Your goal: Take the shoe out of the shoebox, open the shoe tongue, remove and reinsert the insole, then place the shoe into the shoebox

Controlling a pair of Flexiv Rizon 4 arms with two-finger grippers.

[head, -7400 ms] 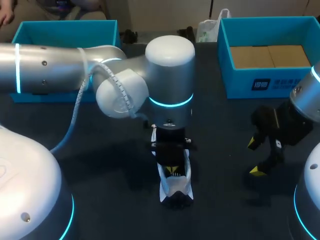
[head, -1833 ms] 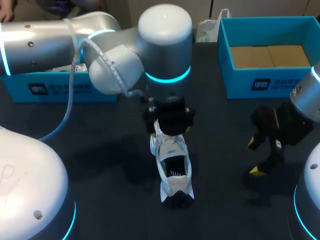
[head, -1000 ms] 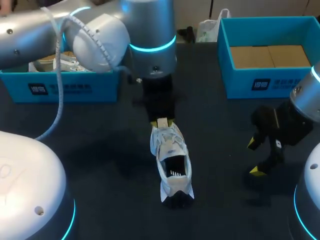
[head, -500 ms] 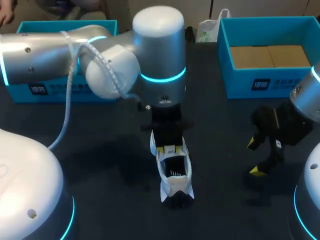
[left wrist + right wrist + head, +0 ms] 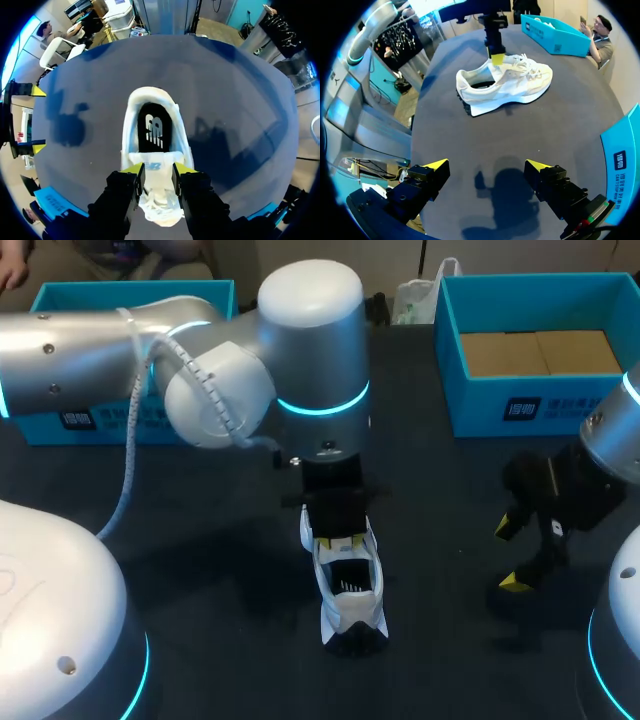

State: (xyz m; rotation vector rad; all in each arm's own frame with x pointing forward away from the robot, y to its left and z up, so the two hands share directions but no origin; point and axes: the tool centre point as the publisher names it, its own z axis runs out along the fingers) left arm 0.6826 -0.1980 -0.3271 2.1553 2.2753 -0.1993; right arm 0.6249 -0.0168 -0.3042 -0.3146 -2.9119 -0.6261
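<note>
A white sneaker [image 5: 350, 602] lies on the dark table, heel toward the near edge; it also shows in the right wrist view [image 5: 512, 82]. My left gripper [image 5: 338, 540] hangs straight down over its mouth. In the left wrist view the gripper [image 5: 157, 170] is shut on the white tongue [image 5: 157, 164], one yellow tip on each side. Ahead of the fingers the black insole [image 5: 154, 127] lies inside the shoe. My right gripper [image 5: 510, 555] stands open to the right of the shoe, off the table, and its wrist view shows nothing between the fingers [image 5: 490, 167].
A blue box [image 5: 500, 405] with brown cardboard inside stands at the back right. Another blue box [image 5: 100, 422] stands at the back left, mostly behind my left arm. Bare table lies between the shoe and my right gripper.
My left arm has come back from the shoe's toe end toward the near side, and its gripper now stands over the shoe's mouth with the tongue. The right arm has not moved.
</note>
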